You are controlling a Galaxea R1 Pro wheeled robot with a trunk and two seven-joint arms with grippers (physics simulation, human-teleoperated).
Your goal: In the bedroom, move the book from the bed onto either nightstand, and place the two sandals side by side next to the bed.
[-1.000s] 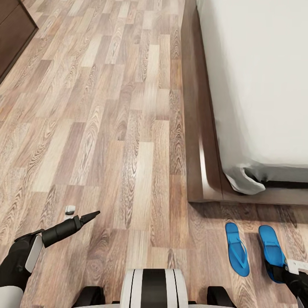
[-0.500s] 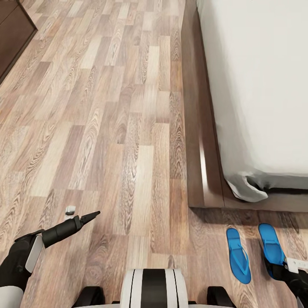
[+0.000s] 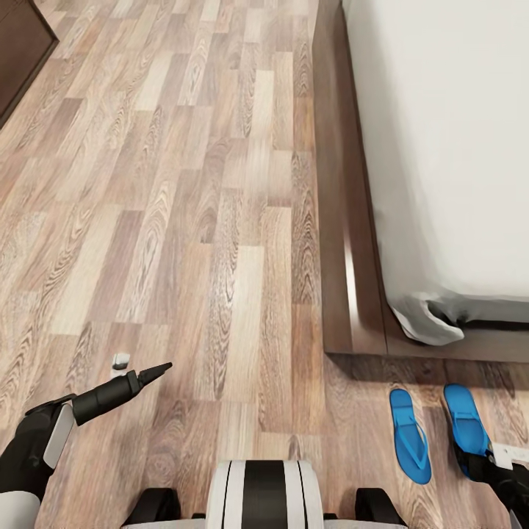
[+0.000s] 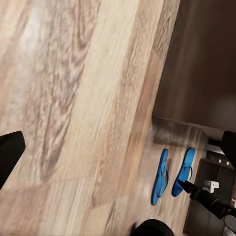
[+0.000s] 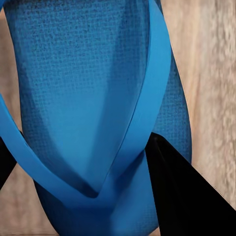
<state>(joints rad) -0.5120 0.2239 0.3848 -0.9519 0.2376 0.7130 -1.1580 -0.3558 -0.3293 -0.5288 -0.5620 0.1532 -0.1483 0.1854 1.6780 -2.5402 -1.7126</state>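
My right claw [image 3: 477, 464] is right at one blue sandal [image 3: 465, 430], fingers [image 5: 184, 191] on both sides of its strap; I cannot tell if it grips. The other sandal [image 3: 409, 435] lies beside it. My left claw [image 3: 150, 373] is wide open, holding nothing, over the floor [image 3: 184, 220]. Farther off is the bed [image 3: 441, 147].

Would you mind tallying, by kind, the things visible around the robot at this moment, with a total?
Blue sandals: 2, one beside the other
Bed: 1
Dark wooden cabinet: 1
Robot hands: 2, left hand and right hand
Total: 6
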